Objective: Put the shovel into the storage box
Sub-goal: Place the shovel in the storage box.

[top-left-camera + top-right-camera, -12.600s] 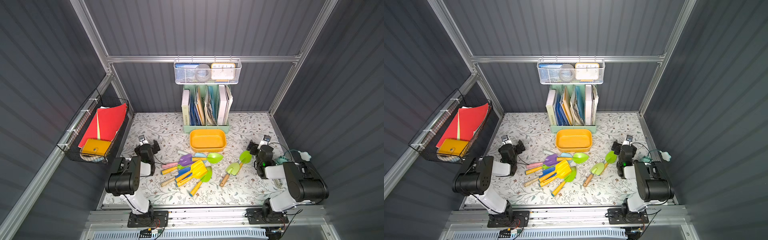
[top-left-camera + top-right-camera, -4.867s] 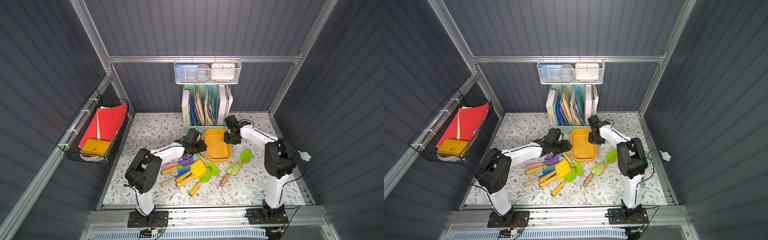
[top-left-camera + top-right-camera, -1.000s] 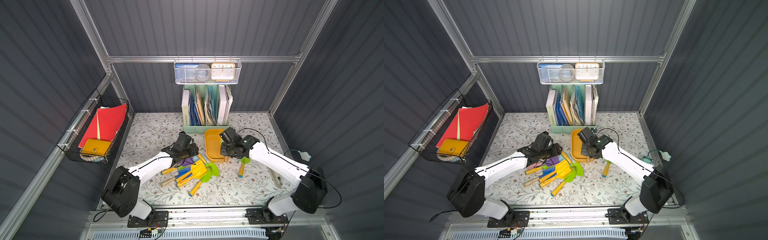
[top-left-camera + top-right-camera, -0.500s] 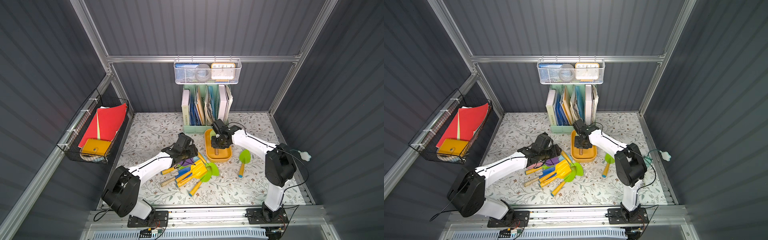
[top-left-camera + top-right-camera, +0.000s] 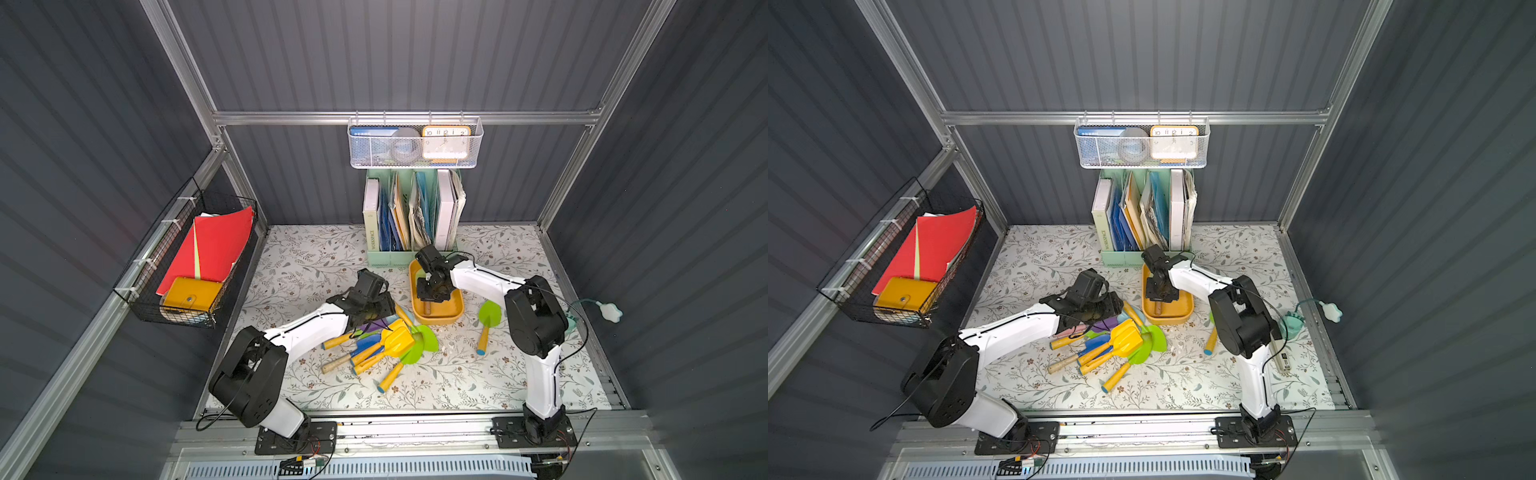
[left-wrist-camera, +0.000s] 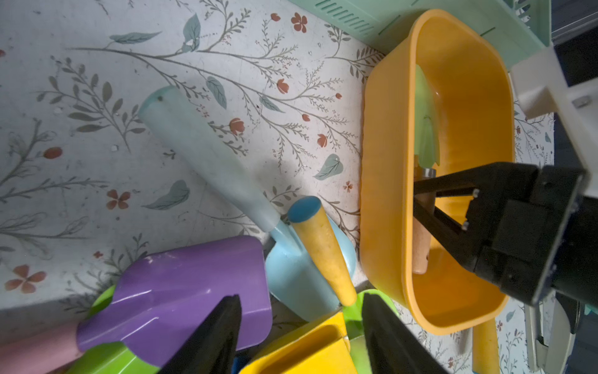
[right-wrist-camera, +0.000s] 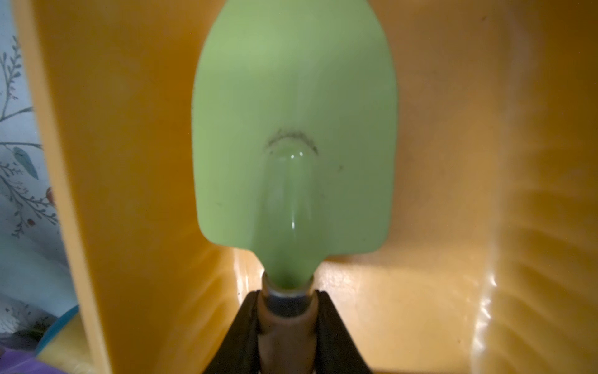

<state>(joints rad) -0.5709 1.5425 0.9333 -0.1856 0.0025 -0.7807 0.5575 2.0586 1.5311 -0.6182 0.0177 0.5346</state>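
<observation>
The storage box point(image 5: 440, 320) point(image 5: 1169, 320) is a shallow yellow-orange tub in front of the file rack. My right gripper point(image 5: 432, 286) point(image 5: 1160, 291) point(image 7: 287, 301) reaches down into it, shut on the brown wooden handle of a shovel point(image 7: 291, 129) with a pale green blade. The blade point(image 6: 425, 123) lies within the box walls point(image 6: 385, 194); the handle's end point(image 5: 427, 308) shows below the gripper. My left gripper point(image 5: 370, 309) point(image 5: 1096, 309) point(image 6: 301, 296) hangs open just over a pile of toy shovels point(image 5: 382, 340), holding nothing.
The pile holds a purple scoop point(image 6: 181, 285), a light blue shovel point(image 6: 207, 162), and yellow and green ones. Another green shovel point(image 5: 487, 320) lies right of the box. A mint-green file rack point(image 5: 390, 257) stands behind it, with a white mesh basket point(image 5: 415, 143) above. A black wire basket point(image 5: 187, 266) hangs on the left wall.
My right gripper has carried the green shovel back from the table's middle to the storage box and lowered it inside. The left arm has moved right to over the pile.
</observation>
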